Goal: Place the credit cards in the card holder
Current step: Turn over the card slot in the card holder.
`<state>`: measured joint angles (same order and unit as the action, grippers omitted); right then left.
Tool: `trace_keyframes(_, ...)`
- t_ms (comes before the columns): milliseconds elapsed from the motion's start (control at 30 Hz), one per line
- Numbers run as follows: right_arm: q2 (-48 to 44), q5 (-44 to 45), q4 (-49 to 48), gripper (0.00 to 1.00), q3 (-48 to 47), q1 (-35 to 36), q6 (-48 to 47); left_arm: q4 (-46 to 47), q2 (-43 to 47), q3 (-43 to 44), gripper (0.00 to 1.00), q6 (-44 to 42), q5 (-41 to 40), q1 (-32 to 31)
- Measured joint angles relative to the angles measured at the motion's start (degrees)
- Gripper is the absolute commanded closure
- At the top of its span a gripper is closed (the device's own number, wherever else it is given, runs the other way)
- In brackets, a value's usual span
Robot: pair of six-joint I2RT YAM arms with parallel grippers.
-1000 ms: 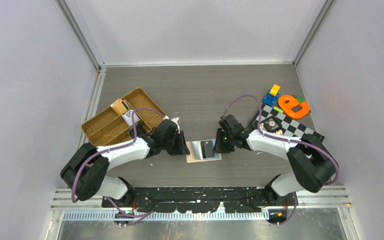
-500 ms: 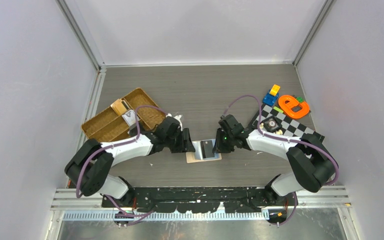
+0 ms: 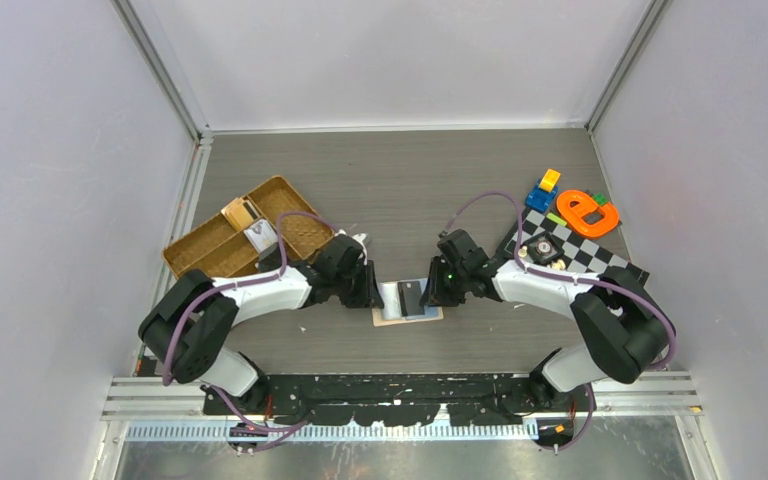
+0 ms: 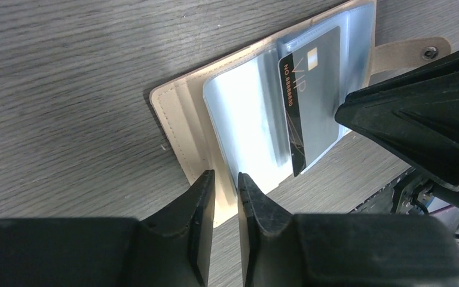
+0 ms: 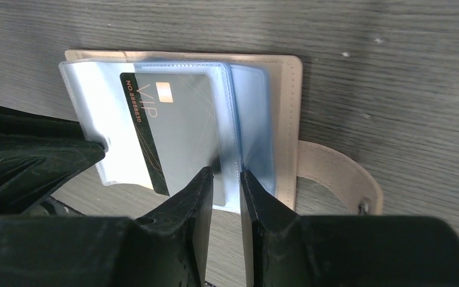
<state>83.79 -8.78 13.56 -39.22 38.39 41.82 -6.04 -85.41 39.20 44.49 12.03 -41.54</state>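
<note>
Close in front of me, at 12 o'clock from the arm bases, the card holder (image 3: 392,319) lies open and flat on the table (image 3: 400,180). A grey card (image 5: 185,119) with a dark band sits inside one of its clear pockets (image 4: 245,119). The snap tab (image 5: 334,173) sticks out from the holder's edge on the right arm's side and lies flat. The left gripper (image 4: 226,178) is at the holder's 9 o'clock side. Its fingers are almost together, with just a thin gap, right at the edge of the holder. I cannot tell if they pinch anything. The right gripper (image 5: 226,176) is at the 3 o'clock side. Its fingers are close together too, and the edge of a clear pocket runs down between them, so it looks pinched. Farther off, at 10 o'clock, is a brown wicker tray (image 3: 200,262) with a few small things in it. At 2 o'clock is a black and white checkered mat (image 3: 585,255). Just past it, an orange toy (image 3: 587,212) lies beside blue and yellow blocks (image 3: 543,190).
</note>
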Motion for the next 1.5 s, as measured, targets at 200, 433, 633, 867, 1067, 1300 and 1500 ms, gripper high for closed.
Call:
trace_keyframes(200, 0.3, -2.5, -2.4, 0.71, 0.8, 0.0, 1.2, -0.3, -0.7, 0.0, 0.92, -0.1, 0.0, 0.0)
trace_keyframes(433, 0.3, -4.8, -4.0, 0.71, 1.7, 0.0, 2.5, -0.9, -0.7, 0.0, 0.96, -0.2, -0.7, 0.0)
trace_keyframes(633, -0.5, -5.8, -4.3, 0.71, 2.5, 0.0, 3.6, -1.3, -0.7, 0.0, 0.98, -0.2, -1.1, 0.0)
trace_keyframes(867, -2.6, -5.9, -4.3, 0.71, 2.6, 0.0, 4.4, -1.4, -0.7, 0.0, 1.00, -0.2, -1.1, 0.0)
trace_keyframes(1067, -2.7, -5.9, -4.4, 0.72, 2.6, 0.0, 4.7, -1.4, -0.7, 0.0, 1.00, -0.2, -1.1, 0.0)
trace_keyframes(1300, -3.5, -5.9, -4.3, 0.73, 2.6, 0.0, 4.9, -1.3, -0.7, -0.1, 1.00, -0.2, -1.1, 0.0)
trace_keyframes(1500, -5.6, -6.0, -4.3, 0.74, 2.5, 0.0, 5.0, -1.3, -0.7, -0.1, 1.00, -0.2, -1.1, 0.0)
